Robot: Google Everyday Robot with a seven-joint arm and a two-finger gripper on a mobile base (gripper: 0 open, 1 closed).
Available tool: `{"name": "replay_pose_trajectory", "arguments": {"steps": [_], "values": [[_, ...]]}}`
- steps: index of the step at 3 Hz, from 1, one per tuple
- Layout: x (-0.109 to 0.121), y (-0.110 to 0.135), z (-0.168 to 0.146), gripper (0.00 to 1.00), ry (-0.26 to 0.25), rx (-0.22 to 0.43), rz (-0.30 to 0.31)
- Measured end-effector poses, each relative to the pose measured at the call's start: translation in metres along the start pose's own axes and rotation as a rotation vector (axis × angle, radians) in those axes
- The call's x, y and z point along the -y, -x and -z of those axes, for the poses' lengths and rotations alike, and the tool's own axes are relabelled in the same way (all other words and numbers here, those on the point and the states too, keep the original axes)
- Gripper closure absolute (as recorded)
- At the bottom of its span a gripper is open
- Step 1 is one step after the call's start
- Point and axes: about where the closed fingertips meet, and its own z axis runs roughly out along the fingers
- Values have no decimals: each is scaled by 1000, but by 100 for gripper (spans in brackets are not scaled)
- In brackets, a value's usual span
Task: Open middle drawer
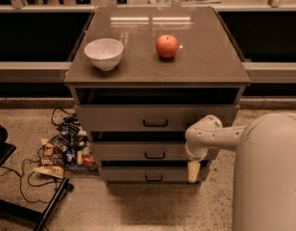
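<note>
The middle drawer [124, 150], the 2nd of 3 flat grey-beige fronts in the cabinet, sits low in the camera view. Its small black central handle [155, 155] is bare and nothing is touching it. The front lines up with the other 2, so I judge it shut or nearly so, with the pull not yet begun.

The cream-tipped gripper [193, 171] hangs pointing downward at about 4 o'clock from that handle, off the drawer's right end and level with the gap above the lowest drawer front [124, 173]. I cannot tell whether its jaws are wide or narrow. The white jointed arm [210, 136] bends in from 3 o'clock.

To do this step well, the gripper should travel toward 10 o'clock and turn to face the front squarely. It should close on the middle handle only, not on the taller top drawer front [114, 117] nor on the lowest one. The pull should then run straight out along the drawer's slides, because a slanted pull could bind it.

A smooth draw also suits what stands on the brown table [210, 57] above: a white ceramic bowl [104, 53] and, at 3 o'clock from it, a round red apple [166, 46] that could roll.
</note>
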Motion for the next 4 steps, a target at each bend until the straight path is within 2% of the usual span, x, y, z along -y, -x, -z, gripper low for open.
{"name": "replay_pose_trajectory", "arguments": {"steps": [1, 2, 3, 4], "values": [[0, 0, 0, 0, 0, 0, 0], [-3, -2, -3, 27, 19, -10, -13], [-10, -8, -9, 50, 83, -51, -55], [-10, -7, -7, 73, 83, -51, -55]]}}
